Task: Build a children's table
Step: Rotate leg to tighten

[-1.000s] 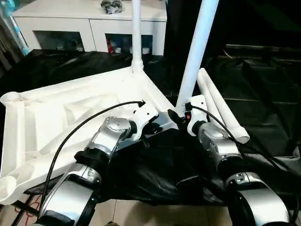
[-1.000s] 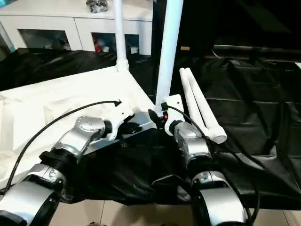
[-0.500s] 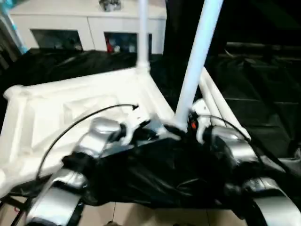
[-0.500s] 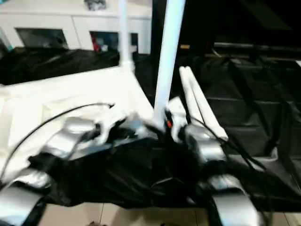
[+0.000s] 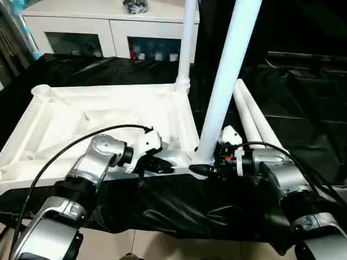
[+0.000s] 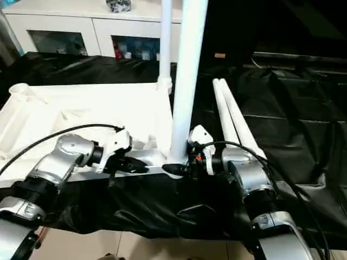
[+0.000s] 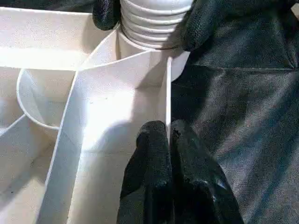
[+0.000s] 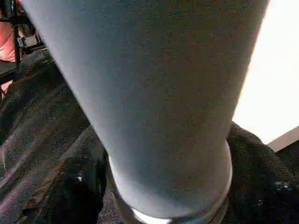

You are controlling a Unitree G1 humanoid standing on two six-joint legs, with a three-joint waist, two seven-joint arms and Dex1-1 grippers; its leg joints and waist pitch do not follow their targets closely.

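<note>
The white tabletop (image 5: 70,124) lies upside down on black cloth, ribs up. One white leg (image 5: 187,43) stands in its far right corner socket. A second leg (image 5: 227,81) stands at the near right corner, its ribbed end (image 7: 156,23) in the socket. My right gripper (image 5: 205,170) is shut around that leg's base, with its fingers (image 8: 74,191) on either side. My left gripper (image 7: 169,135) is shut on the tabletop's thin edge wall (image 7: 168,93) just beside that corner. Two more legs (image 5: 255,116) lie side by side on the cloth to the right.
A white cabinet (image 5: 108,32) with glass doors stands behind the work. Black cloth (image 5: 303,97) covers the surface and hangs over the near edge above a tiled floor. A black cable (image 5: 70,146) loops over my left forearm.
The camera has shifted. My right gripper has turned to reach sideways at the leg's base, and the leg stands more upright. My left gripper stays at the tabletop's edge.
</note>
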